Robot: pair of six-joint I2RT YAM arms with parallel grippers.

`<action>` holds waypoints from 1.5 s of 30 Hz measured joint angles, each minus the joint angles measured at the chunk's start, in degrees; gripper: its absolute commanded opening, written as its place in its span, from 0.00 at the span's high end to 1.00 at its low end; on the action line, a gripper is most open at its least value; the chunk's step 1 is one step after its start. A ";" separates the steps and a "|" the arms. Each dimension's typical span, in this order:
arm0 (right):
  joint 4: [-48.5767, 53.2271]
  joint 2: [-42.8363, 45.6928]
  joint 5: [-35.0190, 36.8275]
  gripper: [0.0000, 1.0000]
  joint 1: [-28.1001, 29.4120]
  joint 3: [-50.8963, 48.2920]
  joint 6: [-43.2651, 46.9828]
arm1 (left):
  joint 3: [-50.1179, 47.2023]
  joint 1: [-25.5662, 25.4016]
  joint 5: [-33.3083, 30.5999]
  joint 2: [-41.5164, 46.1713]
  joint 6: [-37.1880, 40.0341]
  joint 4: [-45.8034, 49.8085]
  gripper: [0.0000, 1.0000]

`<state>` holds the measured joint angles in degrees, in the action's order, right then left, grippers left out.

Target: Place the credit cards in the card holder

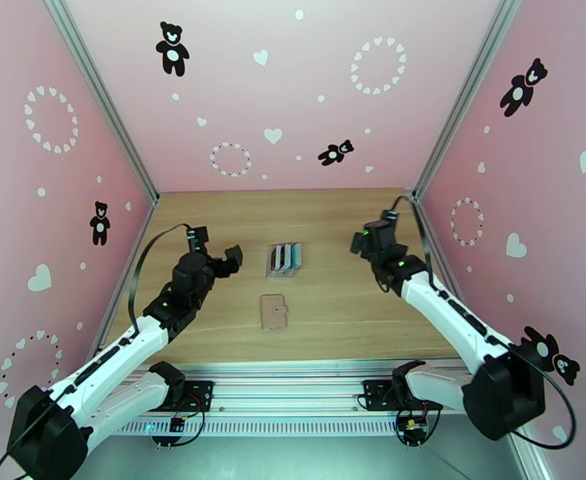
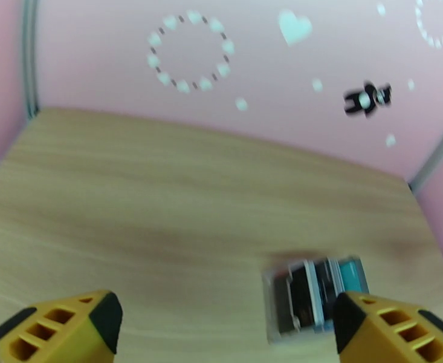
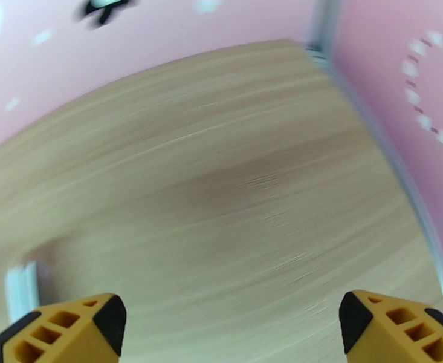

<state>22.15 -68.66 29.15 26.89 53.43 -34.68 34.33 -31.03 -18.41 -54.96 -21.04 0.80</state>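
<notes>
Credit cards (image 1: 295,254), light blue and grey-white, stand on edge side by side in a clear slotted stand (image 1: 285,272) near the middle of a wooden table (image 1: 348,314). The card holder (image 1: 274,311), a tan-pink booklet wallet, lies flat and closed just on the near side of the stand. It is apart from the stand, and its snap tab sits on its right edge.

The left gripper (image 1: 217,248) hovers to the left of the stand with its jaws spread wide and nothing between them. In the left wrist view, the same gripper (image 2: 227,325) shows two yellow-and-black fingertips (image 2: 70,325) far apart over bare wood. The stand (image 2: 300,294) and a blue card (image 2: 354,273) appear blurred just ahead of the right-hand fingertip.

The right gripper (image 1: 370,234) hangs well to the right of the cards, near the table's far right corner. Its jaws are also wide apart and it holds nothing. In the right wrist view, the gripper (image 3: 230,325) faces open tabletop, with a pale, blurred edge (image 3: 22,291) at lower left that is too indistinct to identify.

Pink walls (image 1: 293,90) printed with black bears and white hearts enclose the table on three sides.
</notes>
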 measured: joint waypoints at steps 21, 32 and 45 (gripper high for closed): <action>9.70 -13.11 7.15 0.01 41.51 -1.03 -13.73 | -14.29 -2.45 14.62 6.47 -13.35 13.51 0.17; 9.40 -24.30 4.13 0.07 46.36 5.31 -17.38 | -20.17 -3.67 15.45 17.07 -21.53 17.18 0.39; 11.74 -35.58 1.49 0.38 46.45 16.28 -18.93 | -22.01 -3.69 17.38 20.26 -23.21 20.74 0.39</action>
<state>33.89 -104.25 30.63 73.34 69.71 -53.60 12.32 -34.72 -1.04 -34.70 -44.25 21.54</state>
